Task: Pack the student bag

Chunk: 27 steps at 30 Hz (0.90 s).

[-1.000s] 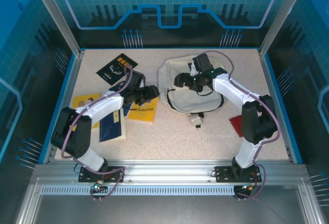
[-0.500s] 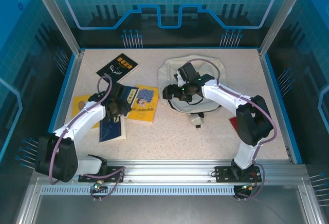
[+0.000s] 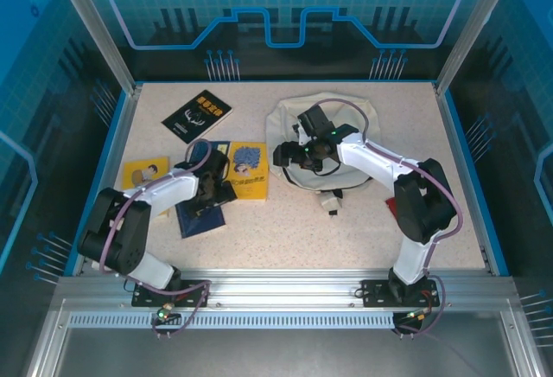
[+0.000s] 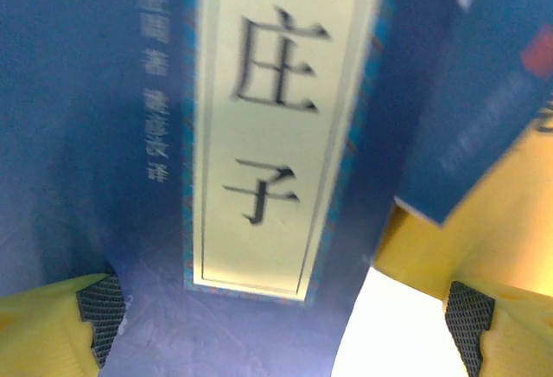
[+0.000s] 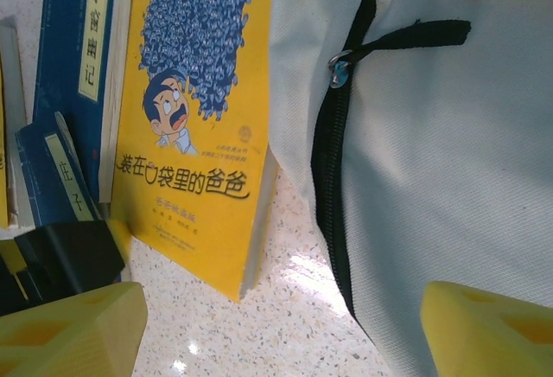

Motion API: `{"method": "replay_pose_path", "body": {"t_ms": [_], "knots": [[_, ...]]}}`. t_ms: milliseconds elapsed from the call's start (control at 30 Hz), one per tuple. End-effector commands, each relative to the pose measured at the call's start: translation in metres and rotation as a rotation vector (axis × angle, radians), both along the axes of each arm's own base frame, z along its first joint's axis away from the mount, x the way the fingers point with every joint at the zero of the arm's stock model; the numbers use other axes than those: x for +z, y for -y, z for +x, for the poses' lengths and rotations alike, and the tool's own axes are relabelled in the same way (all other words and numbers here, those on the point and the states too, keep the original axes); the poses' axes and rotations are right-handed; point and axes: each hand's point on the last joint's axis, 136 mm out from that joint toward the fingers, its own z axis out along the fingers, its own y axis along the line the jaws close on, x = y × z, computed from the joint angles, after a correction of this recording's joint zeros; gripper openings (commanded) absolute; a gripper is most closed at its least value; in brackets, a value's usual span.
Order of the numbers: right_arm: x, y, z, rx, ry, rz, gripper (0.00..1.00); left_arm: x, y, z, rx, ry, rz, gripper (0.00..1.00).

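Observation:
The student bag (image 3: 333, 165), cream-white with a black zipper (image 5: 331, 187), lies at the back right of the table. My right gripper (image 3: 287, 154) hovers at the bag's left edge, open with nothing held; in the right wrist view my right gripper (image 5: 281, 334) spans bare table between a yellow cartoon book (image 5: 194, 118) and the student bag (image 5: 432, 152). My left gripper (image 3: 218, 192) is open, low over a dark blue book (image 3: 199, 215). In the left wrist view the dark blue book (image 4: 276, 126) with its cream label lies between my left gripper's (image 4: 276, 334) yellow fingers (image 4: 52, 325).
A black book (image 3: 197, 115) lies at the back left. A second yellow book (image 3: 143, 172) sits near the left edge. Another blue book (image 5: 73, 74) lies partly on top of the yellow cartoon book (image 3: 246, 172). A red item (image 3: 397, 209) shows behind the right arm. Blue rails border the table.
My left gripper pulled back from the yellow cartoon book to over the dark blue book, which has turned, and its jaws opened wider. My right gripper shifted left to the bag's edge.

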Motion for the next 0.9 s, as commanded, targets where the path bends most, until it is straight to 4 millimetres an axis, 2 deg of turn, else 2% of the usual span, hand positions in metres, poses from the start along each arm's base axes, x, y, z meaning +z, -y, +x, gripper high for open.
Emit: {"method": "replay_pose_path", "body": {"t_ms": [0, 67, 133, 200, 267, 400, 500, 567, 700, 867], "knots": [[0.005, 0.01, 0.002, -0.045, 0.0, -0.021, 0.83, -0.011, 0.067, 0.005, -0.048, -0.029, -0.239, 0.97], [0.005, 0.017, 0.003, -0.068, -0.001, -0.031, 0.84, -0.006, 0.082, 0.009, -0.06, -0.023, -0.298, 0.97], [0.005, 0.022, 0.003, -0.076, 0.003, -0.031, 0.84, 0.005, 0.086, 0.013, -0.067, -0.003, -0.317, 0.97], [0.007, 0.023, 0.002, -0.062, 0.011, -0.033, 0.83, 0.019, 0.079, 0.016, -0.073, 0.025, -0.294, 0.96], [0.007, 0.017, -0.001, -0.019, 0.016, -0.023, 0.82, 0.033, 0.064, 0.016, -0.053, 0.043, -0.266, 0.97], [0.005, -0.016, -0.011, 0.131, 0.027, -0.011, 0.79, 0.044, 0.022, 0.008, 0.051, 0.066, -0.248, 0.97], [-0.002, -0.046, -0.022, 0.244, 0.042, -0.041, 0.77, 0.039, -0.009, -0.006, 0.152, 0.055, -0.24, 0.97], [-0.005, -0.066, -0.029, 0.304, 0.047, -0.036, 0.76, 0.034, -0.022, -0.015, 0.205, 0.04, -0.245, 0.97], [-0.01, -0.102, -0.04, 0.406, 0.04, 0.0, 0.76, 0.021, -0.032, -0.028, 0.269, 0.013, -0.279, 0.94], [-0.026, -0.129, -0.051, 0.483, -0.02, 0.006, 0.73, 0.01, -0.033, -0.034, 0.303, -0.004, -0.315, 0.87]]}}
